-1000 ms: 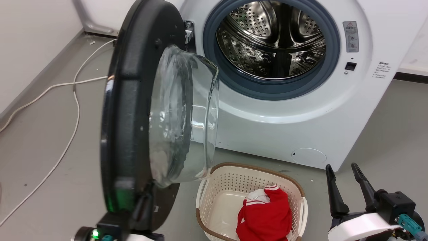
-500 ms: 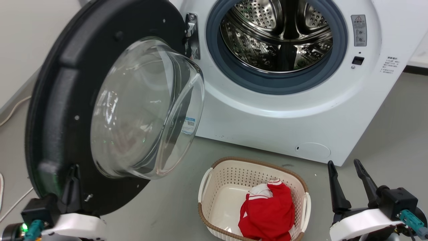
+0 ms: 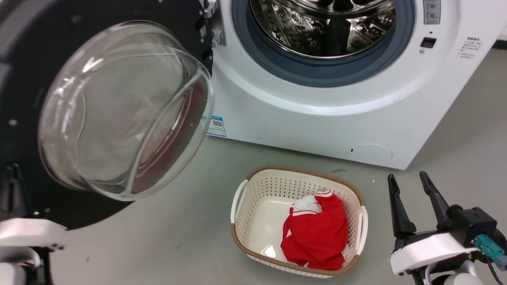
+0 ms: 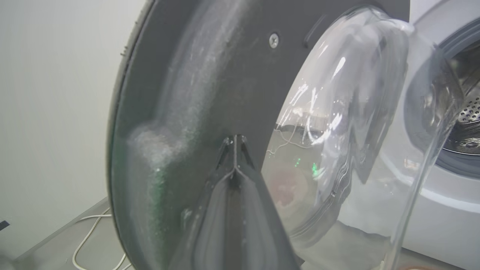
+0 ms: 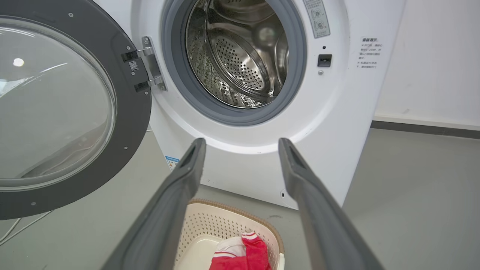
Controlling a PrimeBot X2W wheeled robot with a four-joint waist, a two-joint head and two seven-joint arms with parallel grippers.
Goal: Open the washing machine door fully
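I see washing machine door (image 3: 119, 111) wide open | little swing left, I judge | left pincer (image 4: 234, 150) together against its rim | right pincer (image 3: 407, 177) apart

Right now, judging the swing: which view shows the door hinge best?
Right wrist view: the hinge is whole and sharp beside the washing machine door. Head view crops it at the top edge; left wrist view faces the door's inner side.

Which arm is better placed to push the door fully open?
Left. The left pincer is shut, tips against the black rim of the washing machine door; the right pincer hangs open beside the laundry basket, away from it.
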